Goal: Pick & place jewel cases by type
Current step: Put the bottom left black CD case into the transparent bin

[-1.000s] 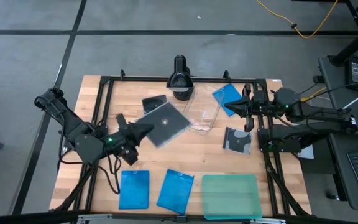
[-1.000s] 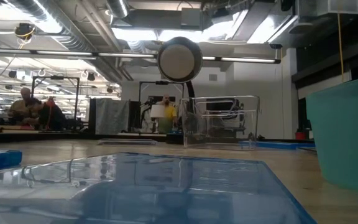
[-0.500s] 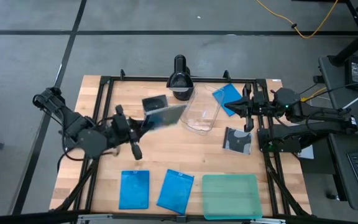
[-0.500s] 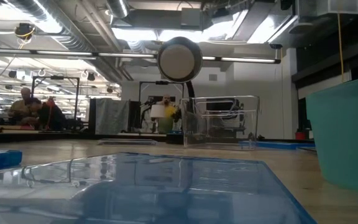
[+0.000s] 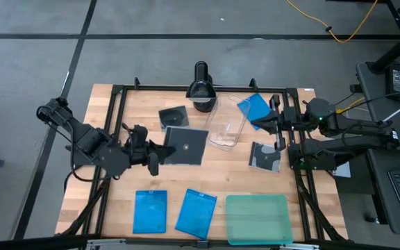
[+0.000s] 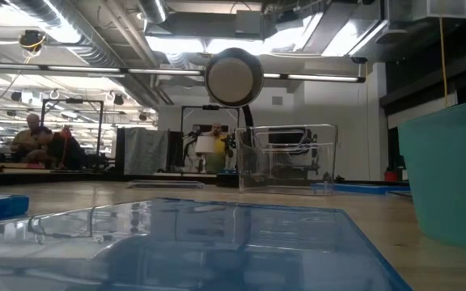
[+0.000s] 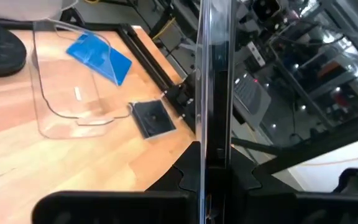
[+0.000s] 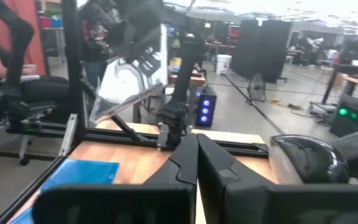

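Left gripper (image 5: 160, 149) clenches a black-and-clear disc case (image 5: 186, 146) above the table (image 5: 110, 104); right gripper (image 5: 261, 123), fingers pressed together, waits at the right edge

The left pincer (image 5: 160, 149) has swung its black disc case (image 5: 186, 146) back to level.

The three taller jewel cases (image 5: 150, 211) (image 5: 196, 212) (image 5: 255, 110) are bright blue, and the three squarish cases (image 5: 186, 146) (image 5: 173, 115) (image 5: 265, 157) are black with clear parts. The tray (image 5: 257, 219) is translucent teal, the tub (image 5: 227, 125) is clear, and the table (image 5: 214, 173) is light wood.
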### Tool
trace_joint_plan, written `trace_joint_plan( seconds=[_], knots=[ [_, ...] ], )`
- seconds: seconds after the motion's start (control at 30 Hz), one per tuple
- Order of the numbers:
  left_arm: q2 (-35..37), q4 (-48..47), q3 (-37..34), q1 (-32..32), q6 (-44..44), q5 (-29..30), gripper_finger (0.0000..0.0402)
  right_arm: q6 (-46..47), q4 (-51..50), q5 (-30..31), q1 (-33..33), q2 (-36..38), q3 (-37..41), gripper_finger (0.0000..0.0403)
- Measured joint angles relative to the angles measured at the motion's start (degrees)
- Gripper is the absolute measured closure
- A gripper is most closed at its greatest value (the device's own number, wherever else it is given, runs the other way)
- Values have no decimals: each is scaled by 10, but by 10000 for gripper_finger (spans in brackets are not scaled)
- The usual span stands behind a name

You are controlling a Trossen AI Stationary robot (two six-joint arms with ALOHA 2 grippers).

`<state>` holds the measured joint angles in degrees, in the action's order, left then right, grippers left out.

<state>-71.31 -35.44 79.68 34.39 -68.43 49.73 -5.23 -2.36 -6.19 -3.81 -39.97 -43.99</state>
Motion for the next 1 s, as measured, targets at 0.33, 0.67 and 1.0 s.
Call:
trace_joint_plan(
  seconds=[0.33,0.67,1.0],
  knots=[
    [-4,2,0,-56,48,-58,384,0,0,-31,0,4,0,397],
    [-32,73,0,-246,212,-321,384,2,-2,-67,0,35,-1,397],
    [-100,119,0,-433,396,-538,384,6,-25,-90,0,58,-1,397]
  ],
)
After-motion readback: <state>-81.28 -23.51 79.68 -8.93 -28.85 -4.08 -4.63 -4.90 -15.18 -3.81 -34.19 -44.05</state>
